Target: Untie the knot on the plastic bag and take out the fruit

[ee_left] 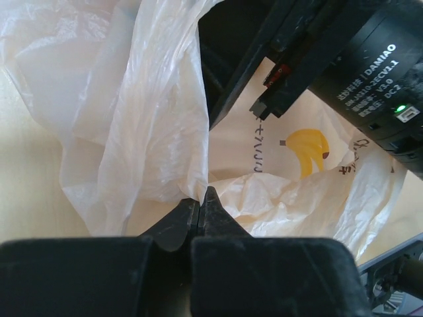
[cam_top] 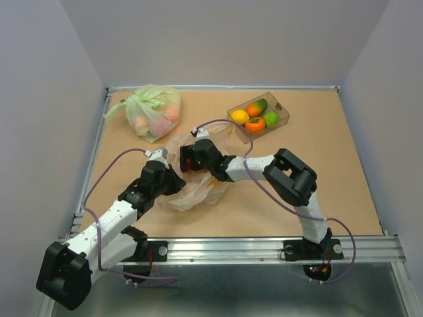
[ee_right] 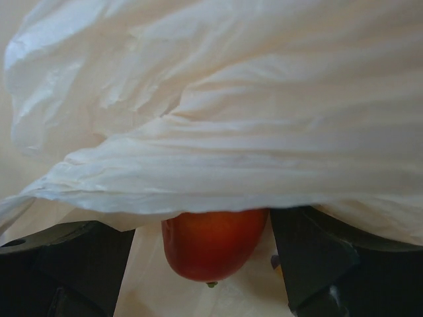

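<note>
left gripper (ee_left: 199,203): pressed together, pinching a fold of the plastic bag (cam_top: 193,195);
right gripper (ee_right: 201,231): spread under the film; red-orange fruit (ee_right: 213,247) between its fingers;
bag position: crumpled mid-table, between both arms

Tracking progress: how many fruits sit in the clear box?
4 in the box: lemon left, orange-green fruit at back, lime right, orange in front. More may hide beneath.

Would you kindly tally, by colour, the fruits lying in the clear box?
Yellow fruit: 1
Green fruit: 1
Orange fruit: 1
Orange-and-green fruit: 1
Total in the clear box: 4
</note>
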Robot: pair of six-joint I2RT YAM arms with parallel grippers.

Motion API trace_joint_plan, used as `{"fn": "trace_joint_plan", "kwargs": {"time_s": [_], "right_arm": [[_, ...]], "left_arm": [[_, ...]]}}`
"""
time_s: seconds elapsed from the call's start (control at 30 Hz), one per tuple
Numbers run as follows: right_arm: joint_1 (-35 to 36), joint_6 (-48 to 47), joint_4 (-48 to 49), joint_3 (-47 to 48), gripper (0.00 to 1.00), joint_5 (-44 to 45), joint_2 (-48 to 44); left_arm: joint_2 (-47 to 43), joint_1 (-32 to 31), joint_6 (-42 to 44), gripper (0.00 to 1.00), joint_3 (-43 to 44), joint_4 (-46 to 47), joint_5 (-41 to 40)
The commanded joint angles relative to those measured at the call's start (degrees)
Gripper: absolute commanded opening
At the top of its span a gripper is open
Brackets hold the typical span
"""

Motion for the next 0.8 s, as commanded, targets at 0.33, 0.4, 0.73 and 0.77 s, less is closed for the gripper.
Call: {"fn": "trace_joint_plan", "kwargs": {"time_s": [0.33, 0.4, 0.73, 0.77], "right_arm": [[-0.28, -6.36, 6.98, -2.06, 0.42, -0.13, -0.88], [-0.28, -7.41, 6.10, -4.34, 0.38, -0.66, -2.72], [-0.28, -14.44, -3.30, -9.63, 0.22, -5.04, -14.86], [-0.37, -14.80, -4.00, -9.28, 0.22, -6.01, -16.08]], "left_arm": [[-1.11, -0.38, -0.52, 0.00, 1.11, -2.24, -6.49], [-0.85, -0.20, -0.08, 0.00, 1.99, -2.85, -8.34], [9.07, 9.02, 12.57, 0.00, 13.67, -2.86, -13.19], [9.87, 9.20, 13.45, 0.00, 14.65, -2.77, -13.63]]}}
